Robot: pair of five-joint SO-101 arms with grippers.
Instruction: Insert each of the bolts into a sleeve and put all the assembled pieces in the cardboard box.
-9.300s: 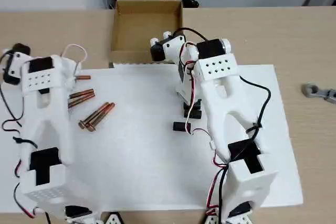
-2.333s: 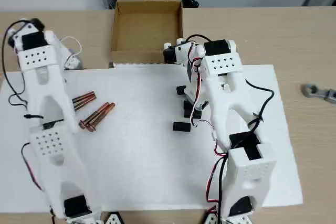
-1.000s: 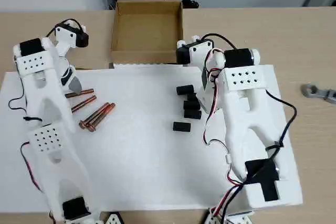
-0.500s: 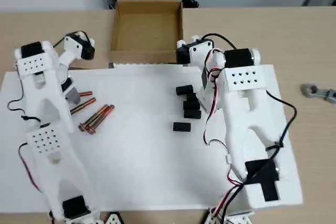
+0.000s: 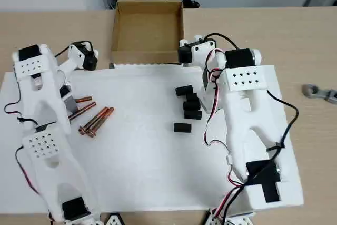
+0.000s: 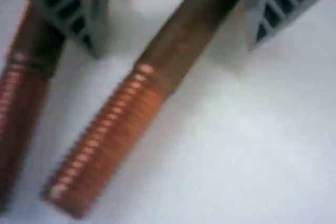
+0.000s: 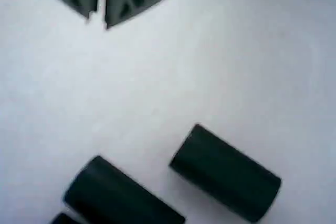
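Note:
Several copper bolts lie on the left of the white sheet. My left gripper is down at their left end. In the left wrist view it is open, its grey fingers on either side of one bolt, with a second bolt beside it. Several black sleeves lie mid-sheet. My right gripper hovers just right of them, shut and empty, with two sleeves below it. The cardboard box stands empty at the back.
A metal wrench lies on the wooden table at the far right. Both white arms stretch from the front edge over the sheet's left and right sides. Dark equipment sits behind the box.
My left gripper has swung from the back left down onto the bolts and now straddles one. The right arm has held still over the last second.

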